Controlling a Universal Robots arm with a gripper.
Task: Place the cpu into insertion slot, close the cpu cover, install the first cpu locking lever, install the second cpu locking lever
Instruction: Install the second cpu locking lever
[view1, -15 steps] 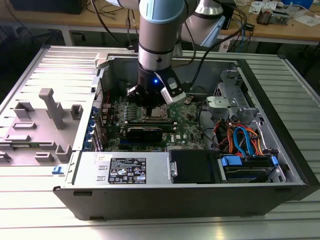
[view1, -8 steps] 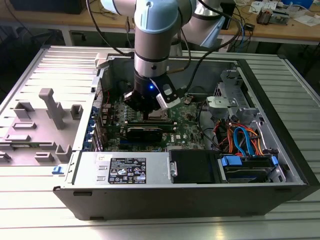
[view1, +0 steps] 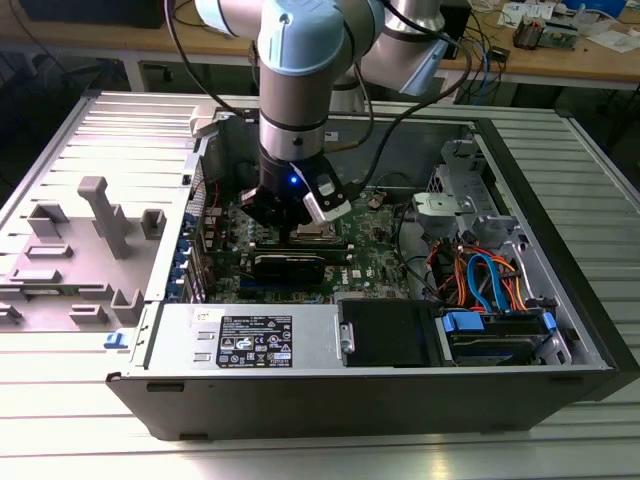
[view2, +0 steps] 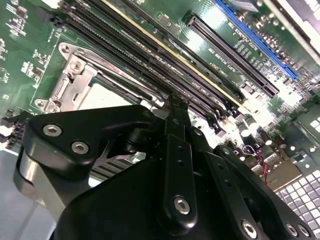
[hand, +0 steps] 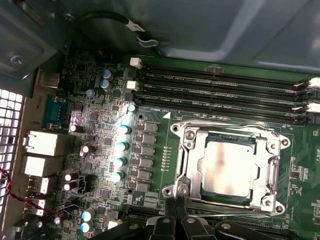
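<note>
In the insertion slot (hand: 227, 172): cpu (hand: 227, 165) seated, cpu cover (hand: 190, 145) down over it, by my reading; levers' state unclear. My gripper (hand: 177, 215), pinched together and empty, hovers at the socket's edge.

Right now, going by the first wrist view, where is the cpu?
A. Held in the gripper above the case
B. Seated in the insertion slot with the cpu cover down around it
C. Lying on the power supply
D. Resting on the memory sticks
B. In the first wrist view the cpu, with its dull silver top, sits flat inside the insertion slot, and the cpu cover frames it on all sides.
</note>
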